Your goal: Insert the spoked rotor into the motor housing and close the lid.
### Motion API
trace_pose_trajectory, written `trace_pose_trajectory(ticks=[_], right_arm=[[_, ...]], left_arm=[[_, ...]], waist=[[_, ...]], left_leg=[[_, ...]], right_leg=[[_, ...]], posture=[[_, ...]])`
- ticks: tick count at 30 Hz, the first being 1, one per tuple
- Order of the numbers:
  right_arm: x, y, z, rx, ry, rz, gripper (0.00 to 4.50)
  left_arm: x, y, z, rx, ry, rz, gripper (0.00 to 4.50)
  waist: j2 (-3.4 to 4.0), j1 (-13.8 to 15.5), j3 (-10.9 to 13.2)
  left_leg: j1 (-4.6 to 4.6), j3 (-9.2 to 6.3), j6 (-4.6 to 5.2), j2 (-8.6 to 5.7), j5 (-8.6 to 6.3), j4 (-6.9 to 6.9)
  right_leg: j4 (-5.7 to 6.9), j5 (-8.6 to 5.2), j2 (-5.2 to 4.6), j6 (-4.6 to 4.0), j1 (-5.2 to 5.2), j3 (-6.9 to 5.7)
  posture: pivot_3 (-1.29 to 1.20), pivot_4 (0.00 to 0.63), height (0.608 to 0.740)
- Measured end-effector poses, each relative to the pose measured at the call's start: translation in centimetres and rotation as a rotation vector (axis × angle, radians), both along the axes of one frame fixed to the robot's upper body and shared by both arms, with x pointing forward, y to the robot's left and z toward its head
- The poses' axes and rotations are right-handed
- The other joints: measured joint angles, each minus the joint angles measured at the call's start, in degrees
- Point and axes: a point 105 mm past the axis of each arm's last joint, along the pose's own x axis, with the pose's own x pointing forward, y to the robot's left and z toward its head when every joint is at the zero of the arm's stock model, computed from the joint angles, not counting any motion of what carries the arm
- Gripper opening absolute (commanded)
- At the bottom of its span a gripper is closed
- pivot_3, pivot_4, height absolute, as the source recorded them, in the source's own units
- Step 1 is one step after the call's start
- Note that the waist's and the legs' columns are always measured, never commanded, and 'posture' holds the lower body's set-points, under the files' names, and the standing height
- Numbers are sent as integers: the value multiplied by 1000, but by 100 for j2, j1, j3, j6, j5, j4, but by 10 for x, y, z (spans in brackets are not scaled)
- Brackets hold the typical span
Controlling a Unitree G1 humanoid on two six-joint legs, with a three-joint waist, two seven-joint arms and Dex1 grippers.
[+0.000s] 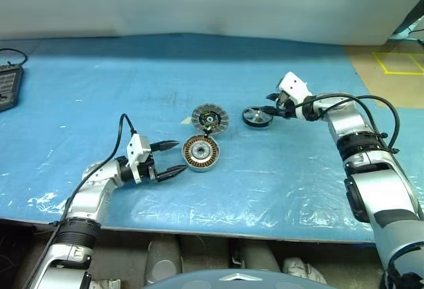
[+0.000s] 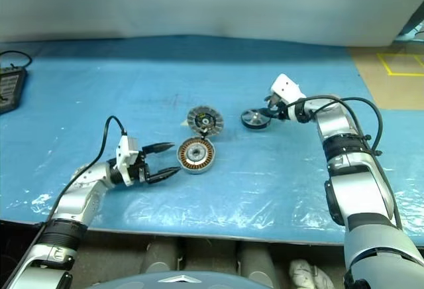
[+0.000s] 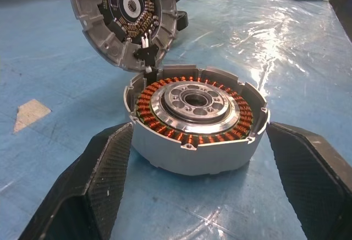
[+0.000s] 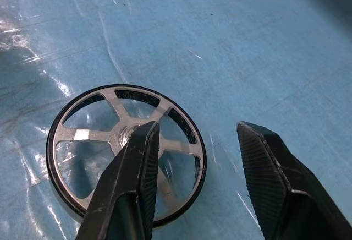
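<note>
- The motor housing (image 1: 200, 153) sits on the bench (image 1: 132, 90).
- The lid (image 1: 210, 118) lies just behind the housing, leaning at its far rim.
- The spoked rotor (image 1: 256, 116) lies flat, right of the housing and behind it, apart.
- The left claw (image 1: 173, 158) is just left of the housing.
- The right claw (image 1: 274, 105) is over the rotor's right edge.

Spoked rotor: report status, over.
Left gripper open, fingers flanking motor housing. Right gripper open over spoked rotor, not gripped. Lid tilted open. Nothing in the way.
</note>
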Motion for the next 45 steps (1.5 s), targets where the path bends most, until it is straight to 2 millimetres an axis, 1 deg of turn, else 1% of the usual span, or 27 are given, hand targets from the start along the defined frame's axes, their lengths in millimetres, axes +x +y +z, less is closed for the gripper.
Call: trace_pose_trajectory(ticks=[11,13,16,28,31,35,45], right_arm=[[-2,21,-7,-1,7,67,2103],[-4,25,-11,-5,10,78,2103],[-7,24,-23,-31,29,73,2103],[-13,19,-21,-79,-6,73,2103],[-16,20,-21,-74,-7,81,2103],[-16,20,-12,-52,-26,77,2103],[-15,17,-13,-68,-25,62,2103]], left_arm=[[0,0,-1,-1,2,10,4072],[0,0,-1,0,2,10,4072],[0,0,-1,0,2,10,4072],[0,1,-1,2,2,10,4072],[0,1,-1,2,2,10,4072],[0,0,-1,3,2,10,4072],[0,1,-1,4,1,10,4072]], waist=[[0,4,0],[0,4,0],[0,7,0],[0,9,0],[0,8,0],[0,4,0],[0,4,0]], left_leg=[[-2,0,2,8,-1,25],[-3,0,2,8,-1,25],[-5,-1,2,7,-1,25],[-2,-1,2,7,-1,27],[-2,-1,2,7,-1,27],[0,-1,2,8,-1,26],[-1,-1,2,7,-1,26]], right_leg=[[15,1,0,-2,1,-1],[14,1,0,-2,1,-1],[13,1,0,-2,1,-1],[14,1,0,-1,4,-1],[14,1,0,-1,4,-1],[15,1,0,-1,4,-1],[14,1,0,-1,4,-1]], posture=[[0,150,740],[0,150,740],[0,150,740],[0,150,740],[0,150,740],[0,150,740],[0,150,740]])
